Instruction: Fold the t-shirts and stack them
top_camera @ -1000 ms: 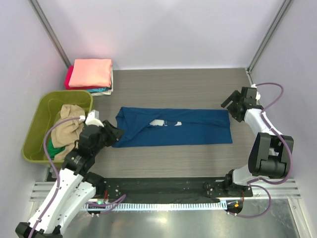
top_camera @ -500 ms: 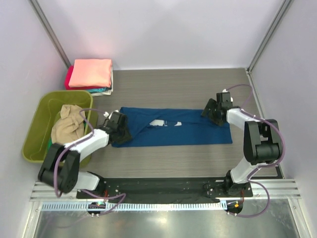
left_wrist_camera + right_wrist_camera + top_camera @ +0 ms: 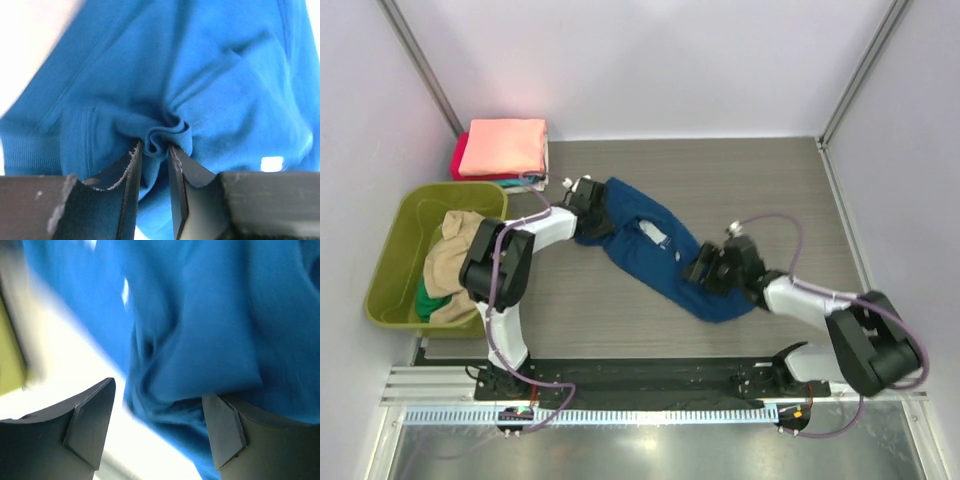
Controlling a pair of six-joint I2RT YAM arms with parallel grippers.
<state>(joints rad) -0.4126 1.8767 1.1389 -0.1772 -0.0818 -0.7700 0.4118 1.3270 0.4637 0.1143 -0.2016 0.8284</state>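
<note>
From above, the blue shirt (image 3: 650,250) lies bunched in a slanting band across the middle of the surface (image 3: 790,180), running from 11 o'clock down to 5 o'clock, with a white patch (image 3: 656,233) showing near its middle. The left fingers (image 3: 590,210) sit on its 11 o'clock end, and the right fingers (image 3: 702,268) sit on its 5 o'clock end. At the far 10 o'clock corner is a folded stack: a pink shirt (image 3: 502,145) on top, a red shirt (image 3: 460,162) under it and a teal shirt (image 3: 526,183) at the bottom edge. Just toward 6 o'clock from the stack, at the 9 o'clock side, stands the tub (image 3: 388,270). It holds a crumpled tan shirt (image 3: 455,258) with a green shirt (image 3: 432,300) beneath it.

At the left wrist, the two fingers are nearly together, pinching a small rolled fold (image 3: 165,137) of blue cloth between their tips. The rest of the shirt fills the view toward 12 o'clock, creased outward from the pinch. A bright white spot shows at 4 o'clock.

At the right wrist the picture is blurred. The fingers stand wide apart, not clamped. Bunched blue cloth lies between and beyond the tips, against the 3 o'clock finger, while a strip of pale surface separates it from the 9 o'clock finger.
</note>
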